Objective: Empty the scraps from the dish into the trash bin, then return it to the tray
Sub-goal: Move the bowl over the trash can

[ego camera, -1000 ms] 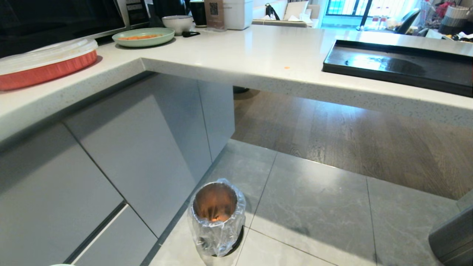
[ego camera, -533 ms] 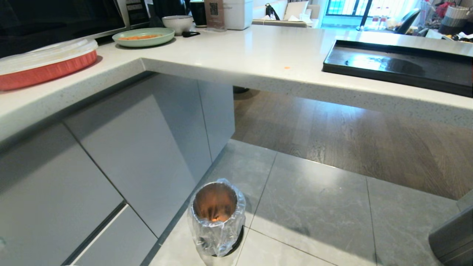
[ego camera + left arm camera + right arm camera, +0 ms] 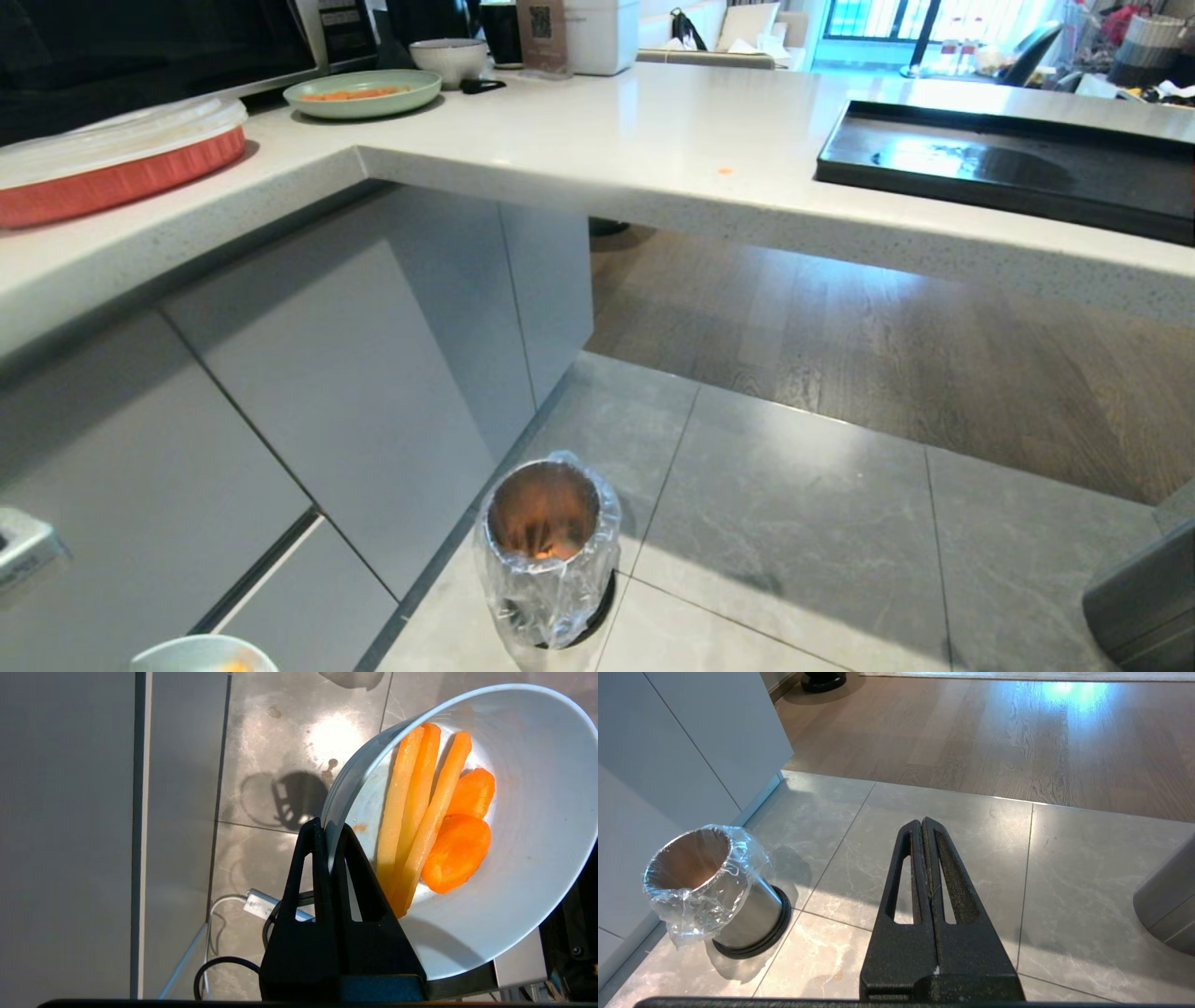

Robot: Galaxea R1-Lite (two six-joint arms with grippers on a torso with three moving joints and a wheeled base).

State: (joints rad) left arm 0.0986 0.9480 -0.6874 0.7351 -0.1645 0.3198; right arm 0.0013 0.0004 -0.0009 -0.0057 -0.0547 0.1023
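Each tool (image 3: 923, 826) has matte black, tapering triangular fingers (image 3: 312, 858) with slotted cut-outs.

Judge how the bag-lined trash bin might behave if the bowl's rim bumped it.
The trash bin is small and tall with a narrow base ring, so it may tip. Its steel wall looks rigid. The loose liner would probably crumple.

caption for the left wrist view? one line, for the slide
Left pincer shut on the rim of the pale-blue dish, tilted above the tiled floor, carrot scraps inside.
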